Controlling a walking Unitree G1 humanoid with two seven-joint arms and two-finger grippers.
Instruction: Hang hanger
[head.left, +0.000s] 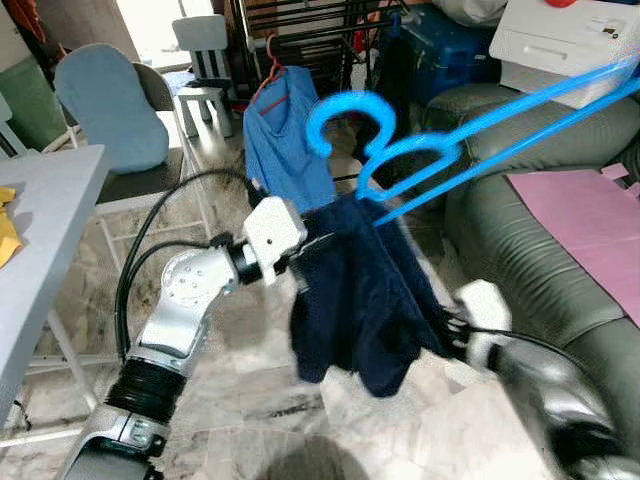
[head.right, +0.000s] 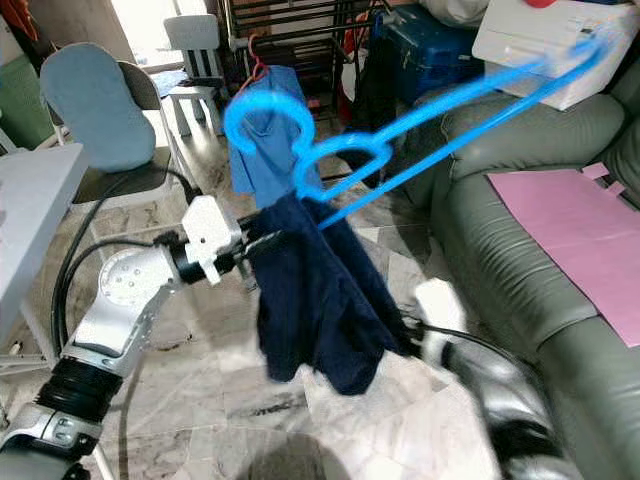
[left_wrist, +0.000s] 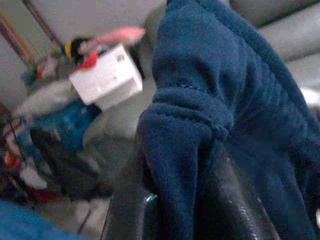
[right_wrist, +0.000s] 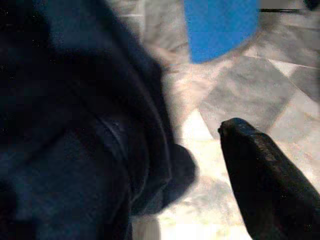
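A bright blue hanger (head.left: 345, 110) slants in from the upper right, its hook in mid-air at centre. A dark navy garment (head.left: 360, 300) droops from its lower end. My left gripper (head.left: 298, 268) is shut on the garment's upper left edge; in the left wrist view the navy cloth (left_wrist: 200, 100) is bunched between the black fingers (left_wrist: 240, 210). My right gripper (head.left: 447, 335) sits at the garment's lower right edge. In the right wrist view one finger (right_wrist: 265, 175) stands apart from the cloth (right_wrist: 75, 125), which covers the other, so the gripper is open.
A light blue shirt (head.left: 285, 140) hangs on a red hanger at a dark rack behind. A green sofa (head.left: 560, 290) with a pink sheet (head.left: 590, 220) fills the right. A grey table (head.left: 40, 230) and a cushioned chair (head.left: 110, 110) stand on the left. Black cables loop beside my left arm.
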